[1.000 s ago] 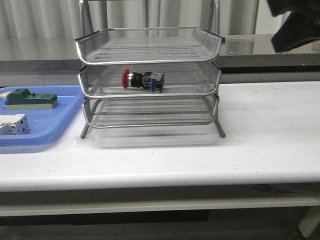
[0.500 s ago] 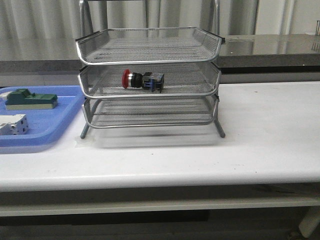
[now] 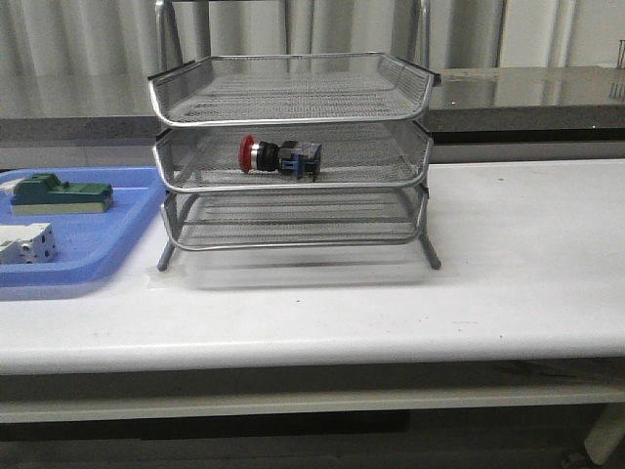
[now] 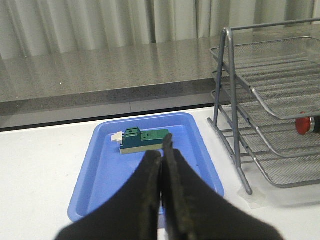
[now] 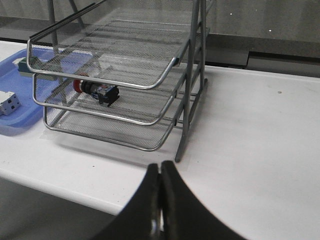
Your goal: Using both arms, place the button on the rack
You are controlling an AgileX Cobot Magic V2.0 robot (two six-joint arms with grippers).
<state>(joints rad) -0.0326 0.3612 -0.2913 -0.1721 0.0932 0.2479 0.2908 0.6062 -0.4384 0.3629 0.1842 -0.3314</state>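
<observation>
Left pincer [image 4: 162, 165] pressed closed, empty, above blue tray [image 4: 105, 175]; right pincer [image 5: 160, 180] likewise closed, empty, over white counter [image 5: 250, 130]. Button [image 3: 278, 156] lying sideways on middle tier of rack [image 3: 293, 117].

A dark arm part seen at the upper right of the front view a second ago has left that view. No other change is visible.

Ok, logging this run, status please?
Left gripper shut, empty. Right gripper shut, empty. Button lying in rack middle tier. Nothing in the way.
</observation>
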